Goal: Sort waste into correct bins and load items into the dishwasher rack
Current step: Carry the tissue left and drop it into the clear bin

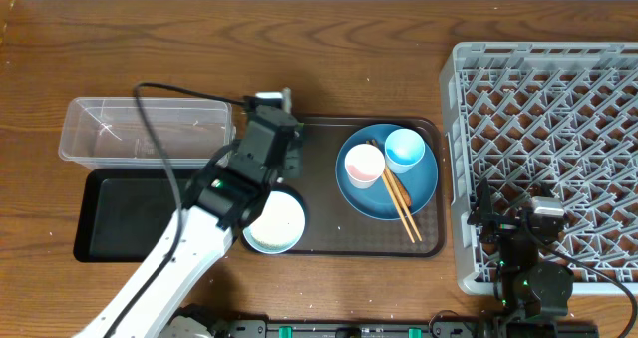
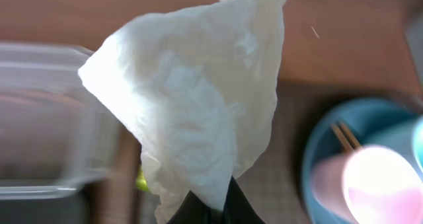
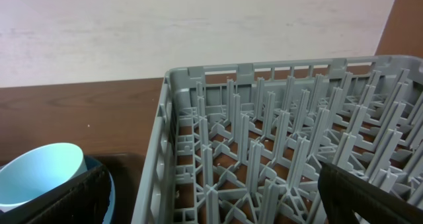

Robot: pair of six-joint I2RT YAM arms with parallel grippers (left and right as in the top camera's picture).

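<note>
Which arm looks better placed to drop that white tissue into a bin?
Left. The left gripper is shut on the tissue, right beside the clear bin. The right gripper is open and empty, over the dishwasher rack, far from both.

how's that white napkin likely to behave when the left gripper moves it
Probably floppy: the napkin looks creased and crumpled where the left gripper pinches it. Likely very light, since a pinch at one corner holds it all. It may flutter or cling on release.
</note>
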